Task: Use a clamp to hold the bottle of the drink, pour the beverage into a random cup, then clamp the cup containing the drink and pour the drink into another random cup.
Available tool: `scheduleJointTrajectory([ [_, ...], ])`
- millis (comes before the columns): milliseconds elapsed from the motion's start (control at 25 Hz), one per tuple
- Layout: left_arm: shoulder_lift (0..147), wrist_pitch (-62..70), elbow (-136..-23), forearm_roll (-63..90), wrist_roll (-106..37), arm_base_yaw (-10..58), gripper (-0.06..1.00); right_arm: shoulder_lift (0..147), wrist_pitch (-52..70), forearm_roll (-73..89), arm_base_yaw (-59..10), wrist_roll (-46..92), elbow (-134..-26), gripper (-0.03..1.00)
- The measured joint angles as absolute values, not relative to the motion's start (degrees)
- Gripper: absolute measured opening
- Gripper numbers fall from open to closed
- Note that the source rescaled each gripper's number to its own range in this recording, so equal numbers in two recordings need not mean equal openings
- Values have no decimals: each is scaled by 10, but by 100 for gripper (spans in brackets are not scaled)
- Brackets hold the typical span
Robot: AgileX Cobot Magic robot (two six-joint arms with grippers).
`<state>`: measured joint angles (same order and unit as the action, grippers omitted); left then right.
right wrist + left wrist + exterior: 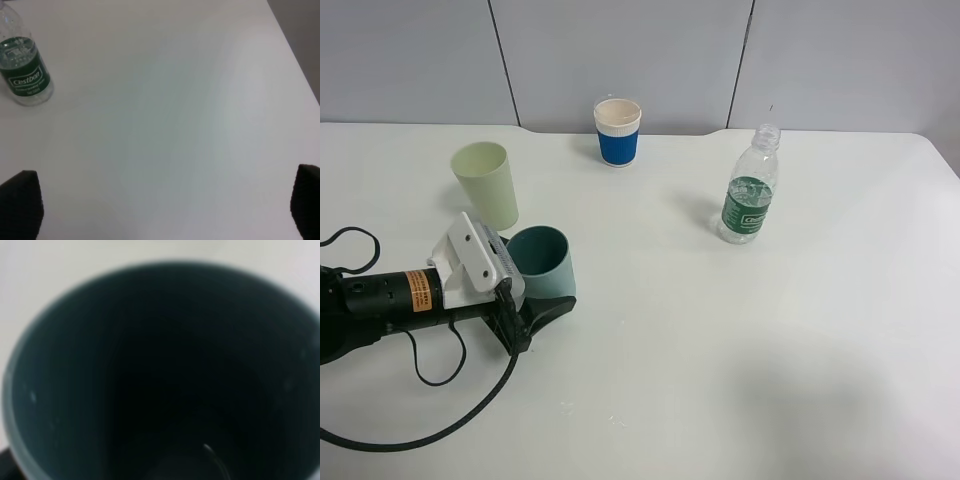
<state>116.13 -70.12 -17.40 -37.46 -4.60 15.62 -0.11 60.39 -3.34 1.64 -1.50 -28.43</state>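
Teal cup [542,262] stands near left, upright, the left gripper [535,310] around its base; we cannot tell whether those jaws grip it; pale yellow-green cup [488,184] stands just beyond; right gripper [160,207] gapes empty.

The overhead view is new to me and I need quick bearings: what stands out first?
The left gripper is around the upright teal cup at front left, beside the pale yellow-green cup. A capless green-labelled bottle stands alone at right, and a blue-and-white cup at the back.
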Motion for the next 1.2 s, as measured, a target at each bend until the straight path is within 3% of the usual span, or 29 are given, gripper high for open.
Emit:
scheduleJointTrajectory([
  [40, 1161, -700, -174, -375, -44, 156, 67, -1, 604, -33, 16, -15, -284, 99],
  [80, 1159, -700, -173, -375, -39, 156, 76, -1, 604, -33, 16, -15, -284, 99],
  [120, 1156, -700, -173, -375, -34, 156, 83, -1, 604, -33, 16, -15, -284, 99],
  [200, 1144, -698, -167, -375, -31, 156, 87, -1, 604, -33, 16, -15, -284, 99],
  [680, 920, -685, -60, -304, 25, 156, 89, -1, 604, -33, 16, -15, -284, 99],
  [1000, 681, -509, -60, -241, 69, 156, 89, -1, 604, -33, 16, -15, -284, 99],
  [1200, 531, -276, -142, -220, 89, 156, 89, -1, 604, -33, 16, -15, -284, 99],
])
